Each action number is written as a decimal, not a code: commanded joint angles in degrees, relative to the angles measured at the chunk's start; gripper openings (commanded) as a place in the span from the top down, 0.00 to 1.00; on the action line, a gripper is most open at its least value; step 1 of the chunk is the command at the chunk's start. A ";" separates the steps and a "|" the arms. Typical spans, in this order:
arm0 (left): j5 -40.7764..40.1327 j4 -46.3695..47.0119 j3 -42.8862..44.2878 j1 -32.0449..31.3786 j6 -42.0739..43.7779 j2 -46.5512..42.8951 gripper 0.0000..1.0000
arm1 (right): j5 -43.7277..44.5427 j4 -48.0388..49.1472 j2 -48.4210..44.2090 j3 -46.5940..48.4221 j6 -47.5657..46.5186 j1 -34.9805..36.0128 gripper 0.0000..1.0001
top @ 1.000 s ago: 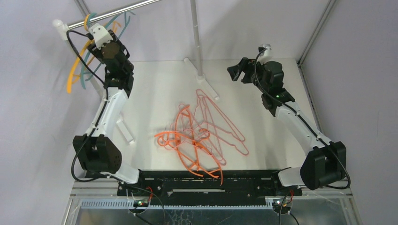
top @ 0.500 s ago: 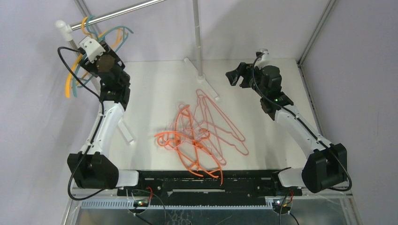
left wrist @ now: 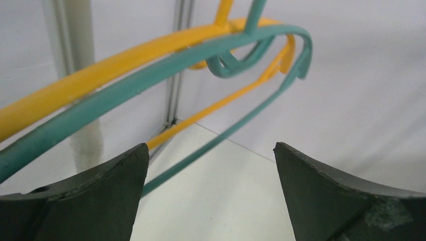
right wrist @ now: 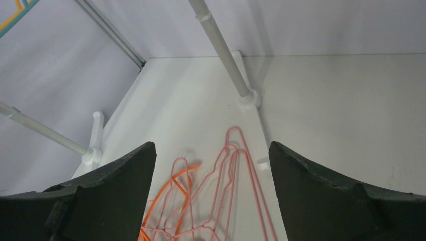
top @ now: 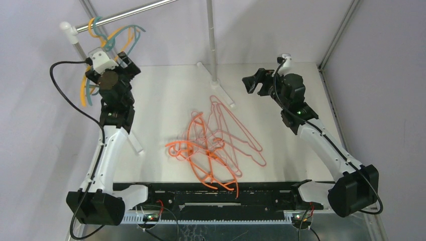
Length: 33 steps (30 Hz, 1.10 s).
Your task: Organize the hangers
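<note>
Nearest my bases, the orange hangers lie in a tangled heap on the white tabletop; the pink hangers overlap them and stretch a little farther back, toward the foot of the middle post; all of these lie flat, and I cannot count them through the tangle.

Beyond the heap on the right, my right claw hangs above the tabletop, well apart from the pile; its wrist view shows the right claw spread wide with nothing in it, and the tips of the pink hangers and orange hangers below, between the two fingers.

Farther back on the left, my left claw is raised near the far left corner; its own camera shows it gaping wide and gripping nothing.

Just past it, the yellow-orange hanger and the teal hanger cross the view close together, above the fingers and apart from them; both hang by their hooks from the silver rail, close to its white end post.
</note>
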 commanded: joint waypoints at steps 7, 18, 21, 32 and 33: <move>15.13 -9.39 -2.14 -2.75 -4.66 -5.47 0.00 | 3.39 -1.39 -2.58 -0.39 -0.61 2.21 0.08; 26.30 -10.37 2.23 -9.01 -1.40 -4.60 0.01 | 4.73 -3.39 -4.27 -1.49 -2.43 3.93 0.07; 26.44 -10.68 3.33 -9.94 -0.68 -3.69 0.01 | 5.09 -4.34 -4.61 -1.60 -2.71 4.00 0.07; 21.71 -10.75 8.09 -10.43 2.15 -1.61 0.00 | 5.04 -3.13 -6.36 -4.47 -2.77 3.13 0.07; 21.85 -10.92 8.29 -10.47 2.37 -1.43 0.00 | 5.01 -3.09 -6.38 -4.54 -2.83 3.07 0.07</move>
